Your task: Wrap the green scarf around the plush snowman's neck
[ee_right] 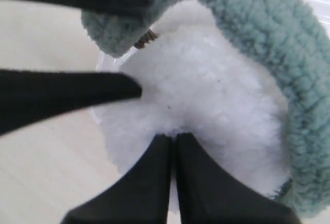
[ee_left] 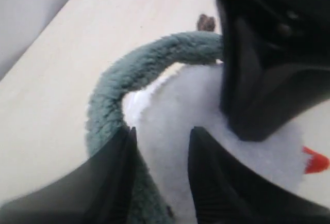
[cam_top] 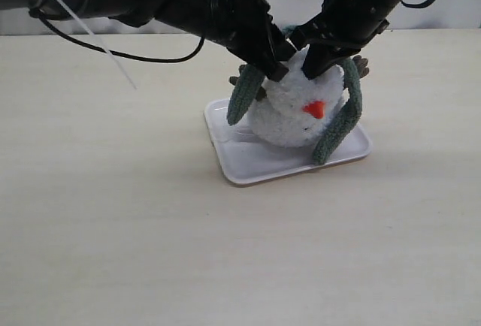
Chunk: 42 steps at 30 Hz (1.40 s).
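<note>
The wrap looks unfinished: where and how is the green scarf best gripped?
Probably the green scarf at its loose end left of the plush snowman in the exterior view: come from the outer side, jaws across the narrow strip hanging free there.

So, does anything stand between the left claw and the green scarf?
Nothing visible does. The left claw is at the green scarf, one finger against it. The shut right claw presses on the plush snowman nearby, not between them.

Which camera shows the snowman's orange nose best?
The exterior view: the orange nose shows whole on the plush snowman. The left wrist view cuts it off at the edge; the right wrist view misses it.
</note>
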Available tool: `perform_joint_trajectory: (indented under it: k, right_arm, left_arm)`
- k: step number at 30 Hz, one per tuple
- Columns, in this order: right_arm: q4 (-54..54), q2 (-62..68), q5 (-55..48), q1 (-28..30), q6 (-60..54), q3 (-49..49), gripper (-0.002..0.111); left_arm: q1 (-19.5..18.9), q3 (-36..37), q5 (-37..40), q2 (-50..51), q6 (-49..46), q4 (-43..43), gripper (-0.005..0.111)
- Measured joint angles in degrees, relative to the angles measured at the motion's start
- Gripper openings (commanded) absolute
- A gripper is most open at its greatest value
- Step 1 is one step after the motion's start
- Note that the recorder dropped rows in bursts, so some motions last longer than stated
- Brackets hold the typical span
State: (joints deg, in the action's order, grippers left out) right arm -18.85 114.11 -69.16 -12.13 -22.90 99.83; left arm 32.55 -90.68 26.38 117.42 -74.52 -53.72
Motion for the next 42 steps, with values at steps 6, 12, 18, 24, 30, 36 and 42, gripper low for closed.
perform_joint_trajectory:
  k: [6,12,18,24,30,36,42]
  right_arm:
    - [0.00,0.00,0.00,0.00,0.00,0.00,0.004]
    - [0.00,0.00,0.00,0.00,0.00,0.00,0.004]
    - [0.00,0.00,0.00,0.00,0.00,0.00,0.004]
    - [0.00,0.00,0.00,0.00,0.00,0.00,0.004]
    - [0.00,0.00,0.00,0.00,0.00,0.00,0.004]
    - [0.00,0.00,0.00,0.00,0.00,0.00,0.004]
    - [0.00,0.00,0.00,0.00,0.00,0.00,0.004]
  left_arm:
    - [-2.56,0.00,-1.76,0.00,4.67,0.55,0.036]
    - [-3.64,0.00,-1.76,0.17,5.26,0.81,0.056]
    - [-2.74,0.00,-1.76,2.17,5.26,1.63,0.033]
    - [-2.65,0.27,-0.15,2.87,5.26,2.32,0.000]
    - [-2.65,0.38,2.44,1.74,5.26,2.32,0.000]
    - [-2.65,0.38,8.58,0.92,10.36,1.57,0.000]
    - [-1.85,0.38,8.81,1.37,40.12,15.58,0.000]
